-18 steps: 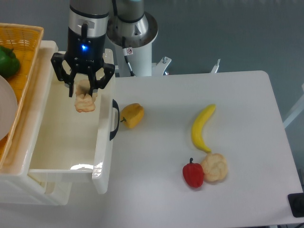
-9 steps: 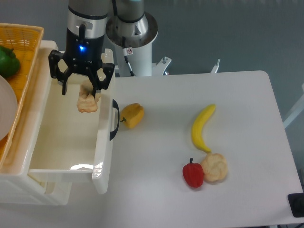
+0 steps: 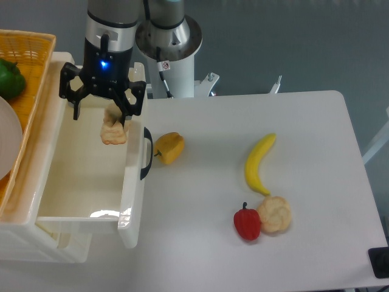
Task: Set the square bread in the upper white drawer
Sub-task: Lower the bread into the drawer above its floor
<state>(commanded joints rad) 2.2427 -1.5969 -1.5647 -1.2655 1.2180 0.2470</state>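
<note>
The black two-finger gripper (image 3: pixel 101 109) is hanging over the far end of the large glossy white plastic drawer (image 3: pixel 130 201), blue status light glowing on its body. Its fingers are spread wide: the left-side finger is standing clear, well apart from the bread. The small pale-tan square bread slice (image 3: pixel 113 130) is sitting just under and against the right-side finger (image 3: pixel 126 112), inside the drawer's outline, close to the wall that carries the curved black handle (image 3: pixel 146 154). I cannot tell whether the bread is resting on the drawer floor, leaning on the wall or sticking to that finger. Nothing is being pinched between the two fingers.

The drawer is standing pulled out over the left edge of the white table (image 3: pixel 304 231), and its pale floor is showing below the bread.

Left of the drawer, an orange wicker basket (image 3: pixel 30 48) is holding a green pepper (image 3: pixel 11 78) and the edge of a white plate (image 3: pixel 7 143).

On the table:
- A yellow toy pepper (image 3: pixel 169 147) is lying just beside the handle.
- A yellow banana (image 3: pixel 258 163) is lying well to the right.
- A red toy pepper (image 3: pixel 247 222) is touching a lumpy beige bun (image 3: pixel 275 213) below the banana.
</note>
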